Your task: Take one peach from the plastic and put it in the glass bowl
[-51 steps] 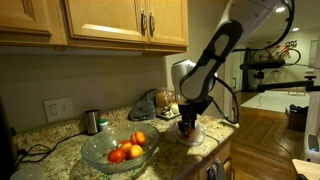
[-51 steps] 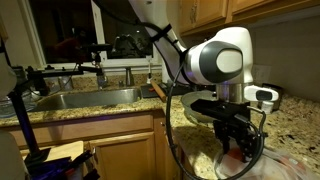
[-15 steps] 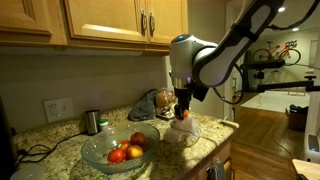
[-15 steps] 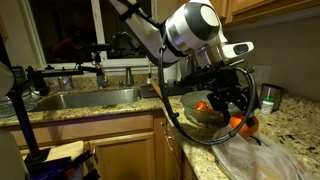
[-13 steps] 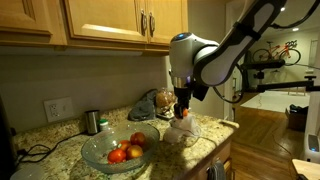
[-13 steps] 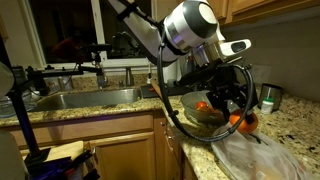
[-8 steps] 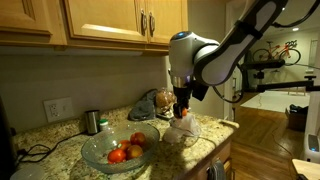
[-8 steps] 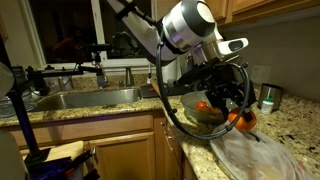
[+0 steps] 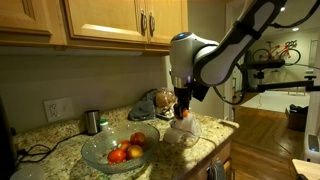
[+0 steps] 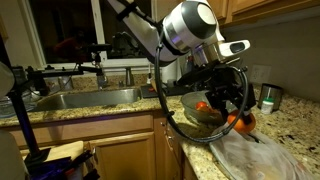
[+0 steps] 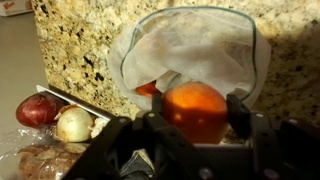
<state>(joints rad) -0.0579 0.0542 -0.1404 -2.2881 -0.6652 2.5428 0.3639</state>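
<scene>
Wrist view: the gripper [image 11: 197,119] has its two fingers [image 11: 240,116] clamped on either side of a peach [image 11: 195,105], round and orange-red, so the fruit is firmly grasped. Straight behind it at 12 o'clock the plastic bag [image 11: 200,45] lies open on the speckled granite counter [image 11: 75,50], its wrinkled film curling round the mouth. A sliver of another orange fruit [image 11: 147,89] peeks out at 10 o'clock of the held one. Down at 8 o'clock of the picture a red onion [image 11: 38,108] and a yellow onion [image 11: 74,124] lie side by side.

Seen in an exterior view, the gripper [image 9: 181,110] hangs from the arm with the peach [image 9: 182,115] held just above the plastic bag [image 9: 183,133]. The glass bowl [image 9: 95,148] sits at 8 o'clock of the gripper, with several fruits [image 9: 128,148] inside. A steel cup [image 9: 92,121] stands at 11 o'clock of the bowl.

Seen in an exterior view from the sink [image 10: 90,97] side, the gripper [image 10: 238,117] holds the peach [image 10: 234,123] off the counter. The glass bowl [image 10: 190,110] is at 9 o'clock of it, the plastic bag [image 10: 252,156] spread out at 5 o'clock.
</scene>
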